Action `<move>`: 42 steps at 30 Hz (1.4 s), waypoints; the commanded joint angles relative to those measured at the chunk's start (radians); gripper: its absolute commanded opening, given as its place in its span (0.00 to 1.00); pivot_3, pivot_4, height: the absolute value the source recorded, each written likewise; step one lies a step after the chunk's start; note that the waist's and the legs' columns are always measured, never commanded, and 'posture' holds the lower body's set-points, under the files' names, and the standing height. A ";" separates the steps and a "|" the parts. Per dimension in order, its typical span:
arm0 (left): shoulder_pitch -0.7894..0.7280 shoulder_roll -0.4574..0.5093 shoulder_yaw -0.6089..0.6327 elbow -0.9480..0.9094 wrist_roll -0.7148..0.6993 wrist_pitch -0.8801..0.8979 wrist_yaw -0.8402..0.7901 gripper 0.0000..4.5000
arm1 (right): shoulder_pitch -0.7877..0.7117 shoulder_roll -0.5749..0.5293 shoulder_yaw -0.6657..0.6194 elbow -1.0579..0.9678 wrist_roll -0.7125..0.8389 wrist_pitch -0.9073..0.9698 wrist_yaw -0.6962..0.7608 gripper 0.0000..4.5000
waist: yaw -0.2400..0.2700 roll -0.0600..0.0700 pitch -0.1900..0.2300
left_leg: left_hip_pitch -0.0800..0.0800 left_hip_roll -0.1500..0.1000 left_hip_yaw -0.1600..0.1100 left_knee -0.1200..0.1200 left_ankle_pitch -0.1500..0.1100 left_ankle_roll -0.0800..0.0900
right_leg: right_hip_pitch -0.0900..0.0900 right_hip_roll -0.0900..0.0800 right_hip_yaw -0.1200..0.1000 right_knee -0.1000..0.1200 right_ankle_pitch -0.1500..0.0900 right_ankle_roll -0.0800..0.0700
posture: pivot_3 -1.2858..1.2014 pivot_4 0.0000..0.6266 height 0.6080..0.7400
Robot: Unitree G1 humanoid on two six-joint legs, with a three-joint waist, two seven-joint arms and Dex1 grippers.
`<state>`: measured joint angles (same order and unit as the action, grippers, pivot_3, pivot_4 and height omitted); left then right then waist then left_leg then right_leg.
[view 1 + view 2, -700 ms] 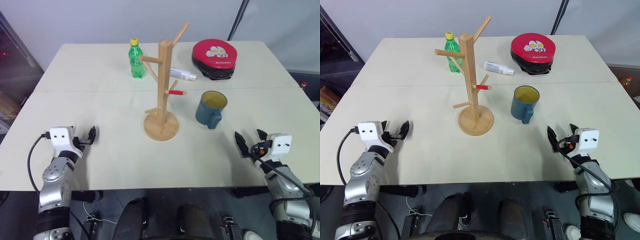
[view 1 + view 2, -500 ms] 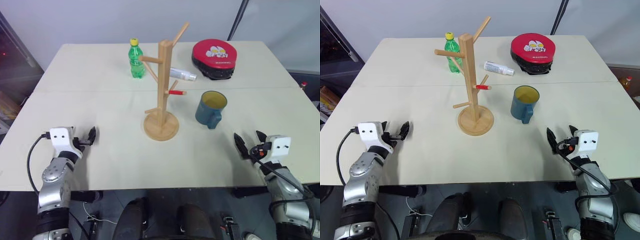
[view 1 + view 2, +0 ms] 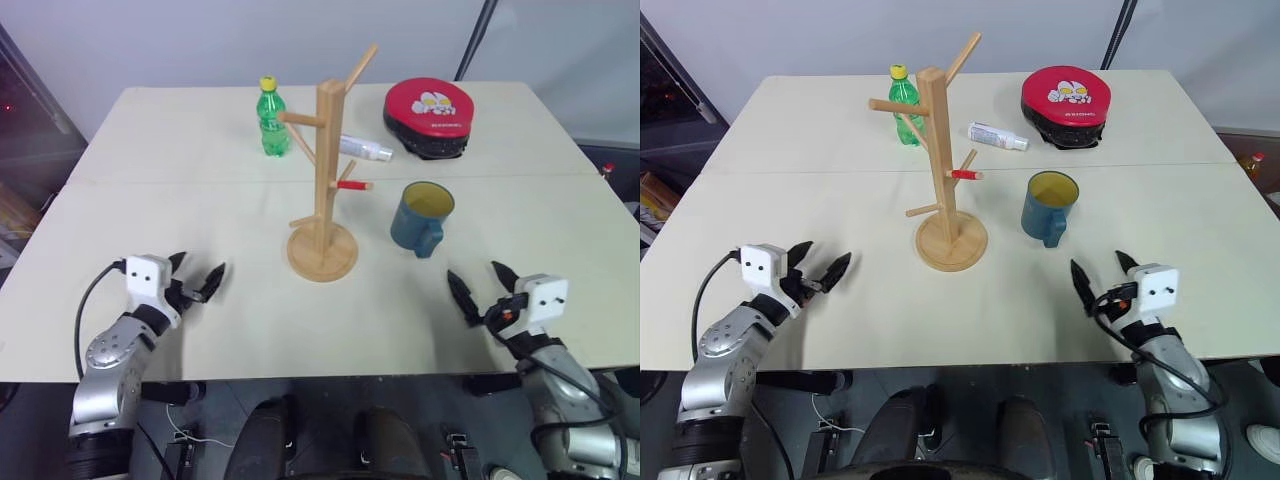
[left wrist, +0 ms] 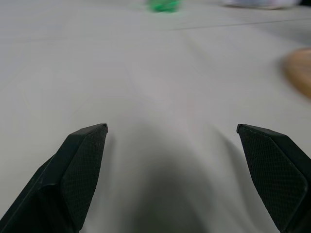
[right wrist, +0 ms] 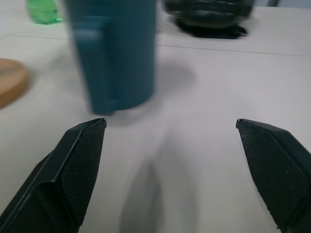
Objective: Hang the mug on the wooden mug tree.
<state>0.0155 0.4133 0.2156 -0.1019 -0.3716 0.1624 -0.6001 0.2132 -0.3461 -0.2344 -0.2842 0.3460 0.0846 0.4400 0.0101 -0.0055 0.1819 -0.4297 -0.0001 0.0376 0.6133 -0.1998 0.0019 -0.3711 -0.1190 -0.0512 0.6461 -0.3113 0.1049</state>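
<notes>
The dark blue mug (image 3: 421,217) with a yellow-olive inside stands upright on the table, right of the wooden mug tree (image 3: 325,190), handle facing the near edge. The tree has a round base, a tall post and angled pegs, one red-tipped (image 3: 352,185). My right gripper (image 3: 476,284) is open near the front right edge, a hand's width short of the mug; the right wrist view has the mug (image 5: 115,53) close ahead between the spread fingers. My left gripper (image 3: 196,274) is open and empty at the front left, well away from the tree's base (image 4: 299,73).
A green plastic bottle (image 3: 271,118) stands behind the tree at the back. A white tube (image 3: 366,149) lies beside it. A red and black round pad (image 3: 431,116) rests at the back right. The table (image 3: 180,200) is bare at the front middle.
Both grippers have moved inward toward the table's middle, and their fingers have stayed just as open. The mug and the tree have stayed put.
</notes>
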 commanded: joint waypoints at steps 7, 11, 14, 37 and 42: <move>0.033 0.072 -0.126 -0.159 -0.063 0.013 -0.226 1.00 | 0.042 0.009 0.160 -0.123 -0.077 -0.015 0.019 0.99 | -0.002 0.000 0.000 | 0.000 0.000 0.000 0.000 0.000 0.000 | -0.002 0.000 0.001 -0.003 -0.001 -0.003 | 0.52 0.24 1.00; 0.025 0.095 -0.170 -0.214 -0.075 0.041 -0.265 1.00 | -0.005 0.020 0.201 -0.098 -0.087 -0.016 0.026 0.99 | -0.003 0.000 0.000 | 0.000 0.000 0.000 -0.001 0.000 0.000 | -0.002 0.000 0.001 -0.004 -0.001 -0.003 | 0.52 0.24 1.00; 0.010 0.098 -0.193 -0.244 -0.075 0.052 -0.272 1.00 | -0.056 0.031 0.224 -0.064 -0.101 -0.007 0.017 0.99 | -0.004 0.000 0.000 | 0.000 0.000 0.000 -0.001 0.000 0.000 | -0.002 0.000 0.001 -0.004 -0.001 -0.003 | 0.52 0.24 1.00; -0.022 0.101 -0.242 -0.277 -0.072 0.068 -0.307 1.00 | -0.059 0.044 0.240 -0.084 -0.083 0.037 -0.006 0.87 | -0.001 0.000 0.000 | -0.001 0.000 0.000 0.000 0.001 0.002 | -0.001 0.001 0.000 -0.003 0.000 -0.002 | 0.52 0.24 1.00; -0.019 0.101 -0.239 -0.280 -0.070 0.071 -0.309 1.00 | -0.075 0.051 0.248 -0.087 -0.082 0.047 -0.014 0.34 | -0.001 0.000 0.000 | -0.001 0.000 0.000 0.000 0.001 0.002 | -0.001 0.001 0.000 -0.003 0.000 -0.002 | 0.52 0.24 1.00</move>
<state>-0.0027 0.5108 -0.0248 -0.3617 -0.4280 0.2477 -0.9071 0.1495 -0.3026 0.0151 -0.3229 0.2505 0.1331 0.4276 0.0095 -0.0053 0.1820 -0.4303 -0.0001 0.0375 0.6130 -0.1989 0.0037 -0.3721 -0.1184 -0.0508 0.6432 -0.3116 0.1025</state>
